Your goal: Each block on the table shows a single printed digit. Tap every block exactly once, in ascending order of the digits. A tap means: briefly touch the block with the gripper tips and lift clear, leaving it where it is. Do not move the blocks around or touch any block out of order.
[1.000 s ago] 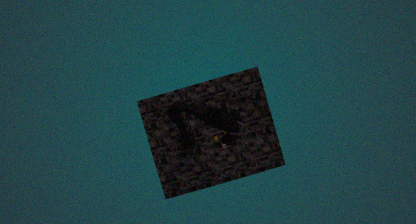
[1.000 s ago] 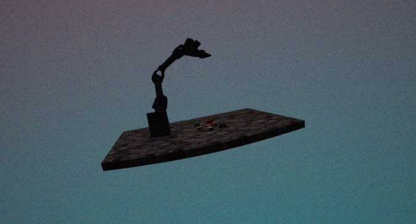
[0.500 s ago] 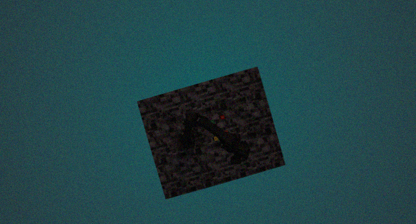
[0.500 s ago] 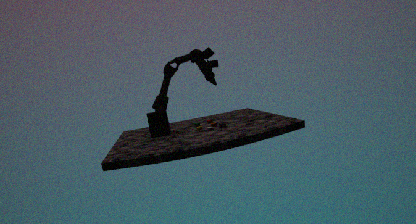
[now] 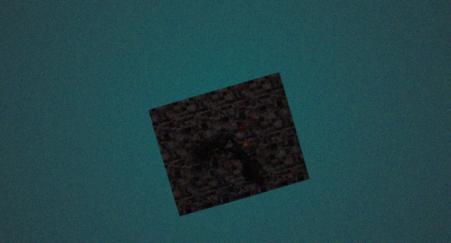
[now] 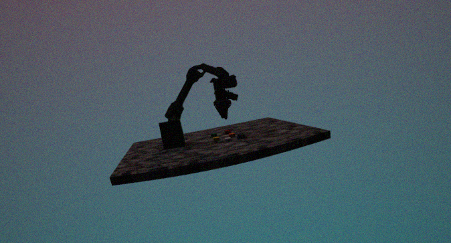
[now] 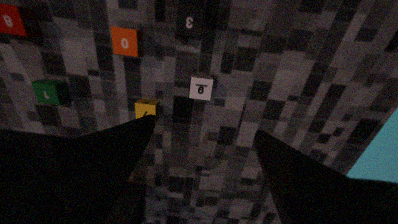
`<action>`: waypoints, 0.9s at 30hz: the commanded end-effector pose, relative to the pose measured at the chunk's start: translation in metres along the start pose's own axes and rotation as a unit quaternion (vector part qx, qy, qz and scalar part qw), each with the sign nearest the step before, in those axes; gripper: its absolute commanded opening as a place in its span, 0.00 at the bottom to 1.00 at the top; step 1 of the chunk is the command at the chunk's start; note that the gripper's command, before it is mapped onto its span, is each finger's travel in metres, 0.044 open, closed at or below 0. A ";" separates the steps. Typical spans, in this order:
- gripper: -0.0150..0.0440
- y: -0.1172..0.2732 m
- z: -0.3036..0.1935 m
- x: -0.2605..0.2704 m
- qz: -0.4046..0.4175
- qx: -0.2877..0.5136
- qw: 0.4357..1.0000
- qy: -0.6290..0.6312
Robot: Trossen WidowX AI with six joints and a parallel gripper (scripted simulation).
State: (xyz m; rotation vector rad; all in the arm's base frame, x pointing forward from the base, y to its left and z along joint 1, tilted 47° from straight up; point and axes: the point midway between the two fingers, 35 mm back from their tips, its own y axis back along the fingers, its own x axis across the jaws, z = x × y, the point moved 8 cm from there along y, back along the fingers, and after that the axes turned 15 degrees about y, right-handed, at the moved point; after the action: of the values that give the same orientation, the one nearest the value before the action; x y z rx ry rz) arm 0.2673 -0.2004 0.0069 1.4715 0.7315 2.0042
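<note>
Item: dark mottled grey checkered table slab point(image 6: 274, 132), carrying six small digit blocks clustered near its middle; above them hangs the black parallel-jaw gripper point(image 6: 223, 115), fingers spread wide and holding nothing, well clear of every block. Blocks, as the wrist view lists them: red cube point(image 7: 11, 21) at the upper left, cut by the frame edge, digit resembling 8; orange cube point(image 7: 124, 41) marked 0; green cube point(image 7: 49, 92), digit probably 1 or 7 (printed upside down to this camera); white cube point(image 7: 201, 88) with an underlined 6 or 9; yellow cube point(image 7: 146, 108), its digit half covered by the left fingertip point(image 7: 135, 131); near-black cube point(image 7: 189, 22) marked 3, almost lost against the dark checks. Risks, by judgement: the orange 0 is likely first, yet the jaws point nearer the yellow and white cubes, so a straight descent may touch one out of order; close spacing invites nudging a neighbour; inverted, dim digits invite misreading. Hard to make out: top view shows only two reddish specks beneath the arm's silhouette.
</note>
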 end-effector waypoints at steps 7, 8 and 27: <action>0.93 -0.002 -0.001 0.001 0.009 -0.001 1.000 0.009; 0.93 -0.002 -0.001 0.001 0.009 -0.001 1.000 0.009; 0.93 -0.001 -0.033 0.096 0.011 0.000 1.000 0.007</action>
State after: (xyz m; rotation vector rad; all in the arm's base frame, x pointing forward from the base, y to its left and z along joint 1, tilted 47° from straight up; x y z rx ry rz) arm 0.2314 -0.1590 0.0484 1.4609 0.7308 2.0341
